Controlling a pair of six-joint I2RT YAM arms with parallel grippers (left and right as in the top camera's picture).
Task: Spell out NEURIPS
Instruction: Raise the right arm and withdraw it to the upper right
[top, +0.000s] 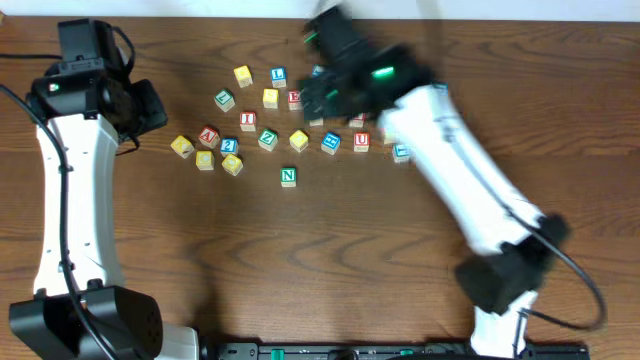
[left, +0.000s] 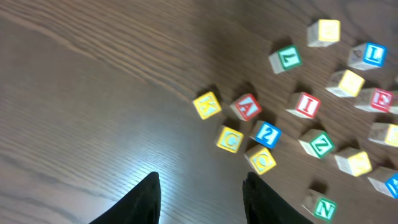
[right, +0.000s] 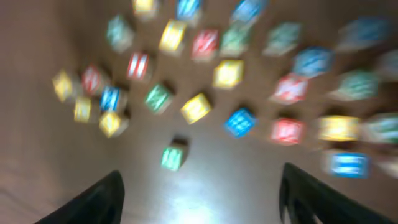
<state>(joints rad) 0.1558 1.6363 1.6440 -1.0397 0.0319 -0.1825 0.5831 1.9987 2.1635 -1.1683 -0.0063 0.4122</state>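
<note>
Note right claw (right: 202, 199) spread wide, empty, above the cube cluster. Note left claw (left: 202, 202) partly open, empty, over bare tabletop (left: 93, 93). Find green N (top: 288, 177) alone on near side of cluster. Treat red E (top: 294, 98), just left of right claw, as probable next target; reach with right arm, the nearer. Disregard long axis: cube.
</note>
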